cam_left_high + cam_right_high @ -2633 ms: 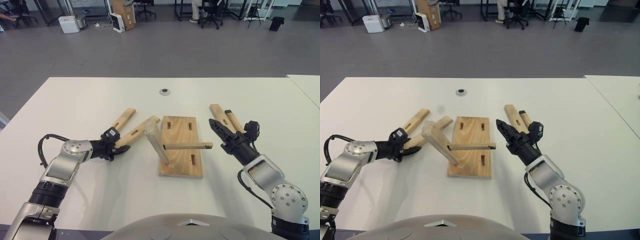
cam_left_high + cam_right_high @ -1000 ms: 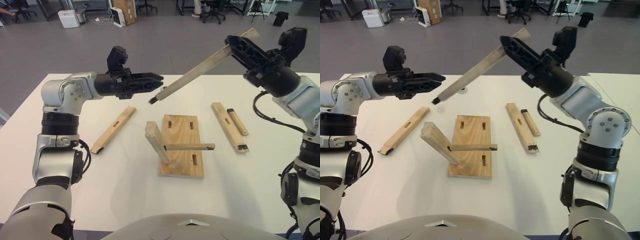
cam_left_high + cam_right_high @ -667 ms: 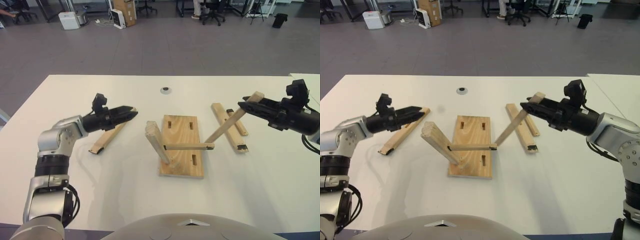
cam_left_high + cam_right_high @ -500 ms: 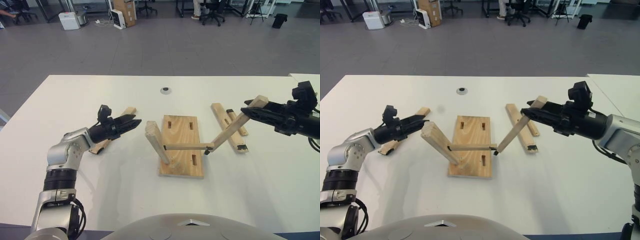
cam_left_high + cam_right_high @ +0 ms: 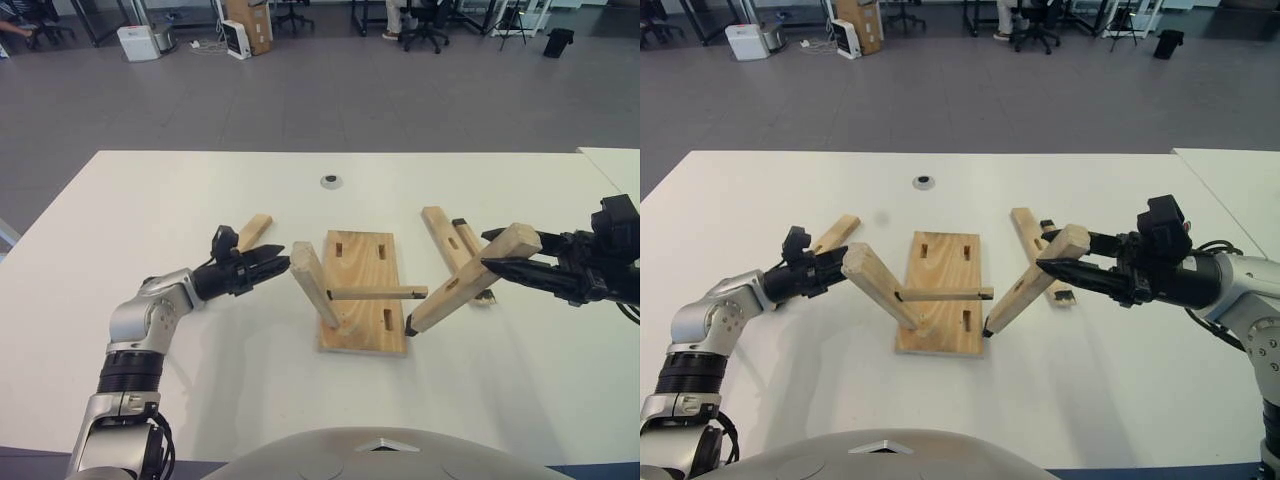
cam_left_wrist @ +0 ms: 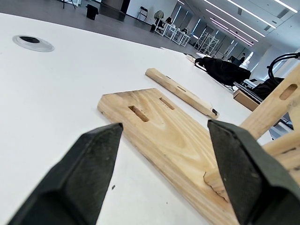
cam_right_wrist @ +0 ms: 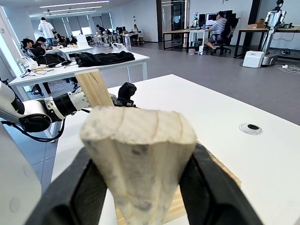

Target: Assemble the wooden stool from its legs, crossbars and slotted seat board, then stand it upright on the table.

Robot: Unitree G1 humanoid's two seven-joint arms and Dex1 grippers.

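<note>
The slotted seat board (image 5: 352,262) lies flat mid-table. One leg (image 5: 314,285) stands tilted in it, with a crossbar (image 5: 375,293) sticking out to the right. My right gripper (image 5: 500,262) is shut on a second leg (image 5: 455,292). That leg slants down to the board's front right corner and passes close to the crossbar's free end. In the right wrist view this held leg (image 7: 140,150) is end-on between the fingers (image 7: 77,197). My left gripper (image 5: 275,268) is open beside the standing leg's top, and its fingers (image 6: 89,173) hold nothing.
A loose leg (image 5: 253,230) lies behind my left gripper. Another leg (image 5: 440,230) and a short crossbar (image 5: 466,240) lie to the right of the board. A round grommet (image 5: 329,181) sits at the table's back centre. The table's front is free.
My right gripper has taken hold of a leg and brought its lower end to the board's front right corner. My left gripper has moved right, up to the standing leg's top.
</note>
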